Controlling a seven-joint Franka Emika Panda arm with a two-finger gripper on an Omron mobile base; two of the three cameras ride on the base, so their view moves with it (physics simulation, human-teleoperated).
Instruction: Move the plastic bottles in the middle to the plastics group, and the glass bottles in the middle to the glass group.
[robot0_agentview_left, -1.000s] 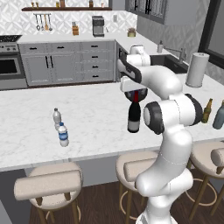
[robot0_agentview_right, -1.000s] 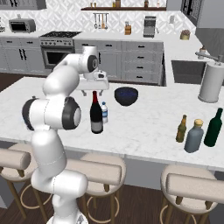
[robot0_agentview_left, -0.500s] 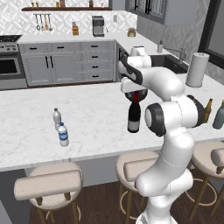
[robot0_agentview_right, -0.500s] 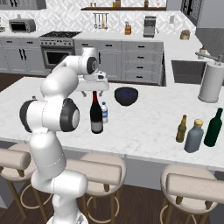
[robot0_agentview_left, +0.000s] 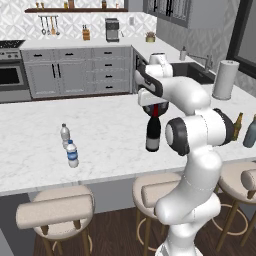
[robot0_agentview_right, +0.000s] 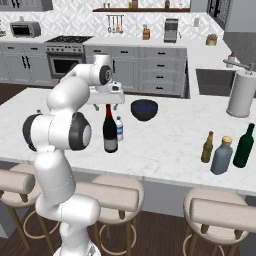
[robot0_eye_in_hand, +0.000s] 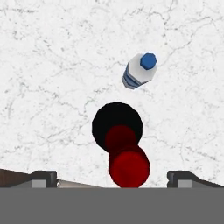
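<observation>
We find the gripper (robot0_eye_in_hand: 111, 177) spread wide directly above the red top of the wine bottle (robot0_agentview_right: 110, 131), which stands mid-counter just beside the small water bottle (robot0_agentview_right: 119, 128); we judge the next move a straight descent to clasp its neck.

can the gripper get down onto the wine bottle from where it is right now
Probably yes. The gripper hangs open directly over the wine bottle, red top between its fingertips, and the small water bottle stands apart.
</observation>
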